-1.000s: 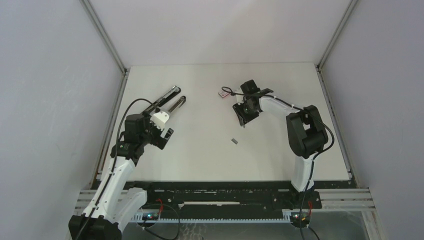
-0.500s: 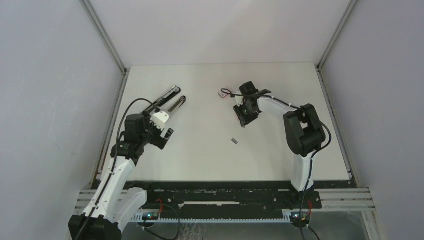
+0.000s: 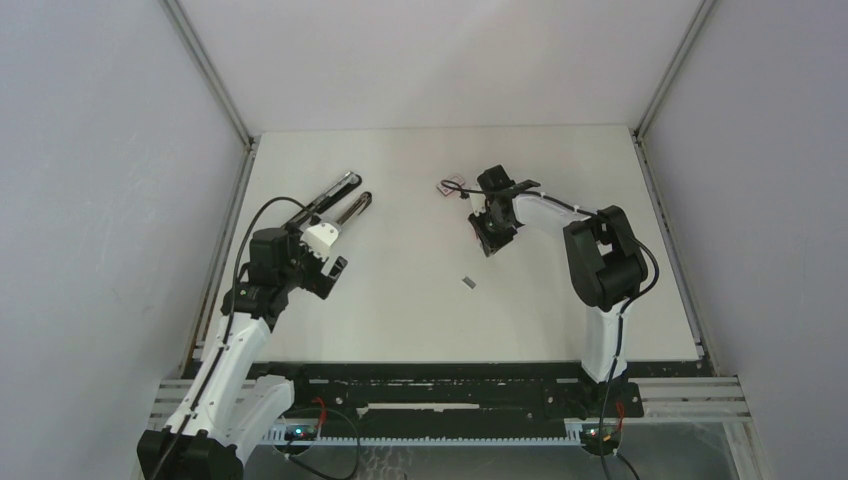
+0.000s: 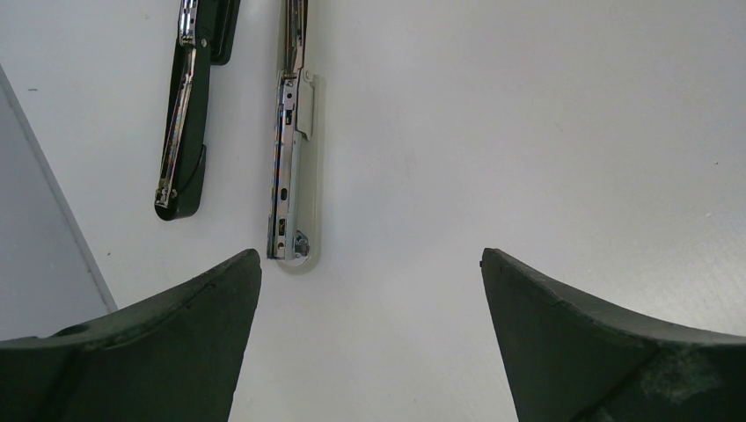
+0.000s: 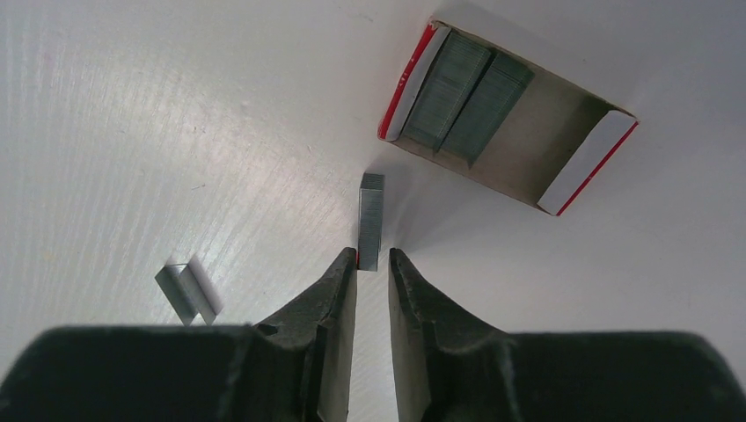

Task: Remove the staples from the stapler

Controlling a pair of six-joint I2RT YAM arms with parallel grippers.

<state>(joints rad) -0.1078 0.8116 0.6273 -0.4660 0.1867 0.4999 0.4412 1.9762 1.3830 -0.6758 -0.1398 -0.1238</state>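
Note:
Two staplers lie opened out at the far left, one black and one pale grey. My left gripper (image 3: 330, 268) is open and empty just short of them (image 4: 369, 264). My right gripper (image 5: 373, 255) is closing on the end of a short grey staple strip (image 5: 371, 215), held close to an open red-edged staple box (image 5: 506, 119). In the top view this gripper (image 3: 487, 245) hangs near that box (image 3: 450, 187). A second loose staple strip (image 5: 185, 292) lies on the table, also visible from above (image 3: 468, 283).
The white table (image 3: 420, 320) is walled on the left, back and right. A metal rail (image 3: 225, 230) runs along its left edge, close to the staplers. The staple box holds rows of grey staples (image 5: 462, 92).
My right gripper has moved slightly down toward the table. The left arm and the staplers have not moved.

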